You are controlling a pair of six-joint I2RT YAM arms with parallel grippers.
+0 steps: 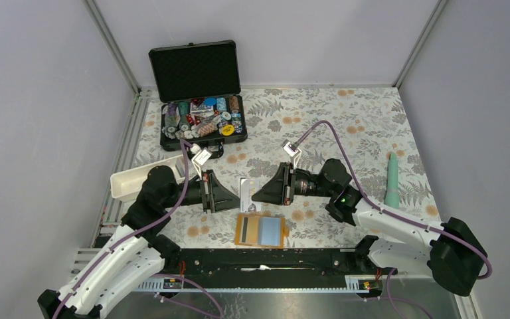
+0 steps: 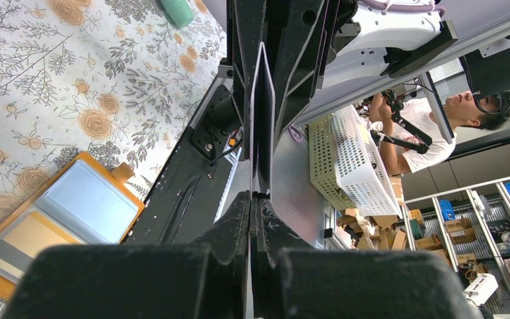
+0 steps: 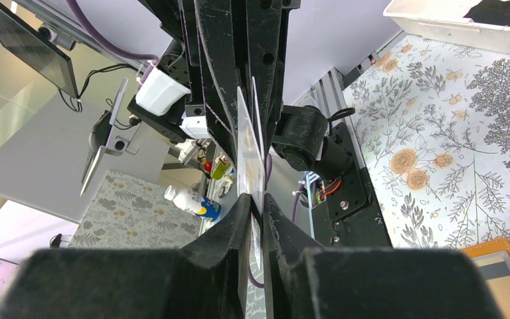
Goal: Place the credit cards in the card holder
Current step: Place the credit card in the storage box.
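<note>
Floral cloth covers the worktop point(image 1: 345, 133), with grey walls around it, and from above my two arms meet nose to nose over the middle. My left fingers point(image 1: 238, 195) and right fingers point(image 1: 255, 194) come tip to tip, and the pale card point(image 1: 249, 185) is held flat between them. Just nearer my bases lies the card holder point(image 1: 272, 230), opened flat, with an orange-tan border and a pale blue sleeve on the right. A striped card point(image 1: 244, 230) shows in its left pocket.

Only this high view gives me the black case point(image 1: 199, 73) at the back left, lid up, poker chips point(image 1: 202, 121) packed inside. The teal object point(image 1: 392, 179) lies far right.

Over to the left wrist camera, and here's the grip. My left fingers point(image 2: 252, 219) are pressed together on the pale card point(image 2: 263, 119). It is seen edge-on as a thin blade, its face dark in shadow. The card holder point(image 2: 86, 199) sits lower left, its snap tab poking out at the side, with the striped card point(image 2: 20, 242) tan under the plastic. A person in a white shirt point(image 2: 418, 126) shows beyond the worktop.

Right wrist camera now: the pale card point(image 3: 244, 153) looks glossy and light here. My right fingers point(image 3: 247, 212) flank it closely, but I cannot tell whether they pinch it or merely stand beside it. Only an orange corner of the card holder point(image 3: 488, 252) shows at the bottom right. The white tray point(image 3: 465, 26) is at the top right.
</note>
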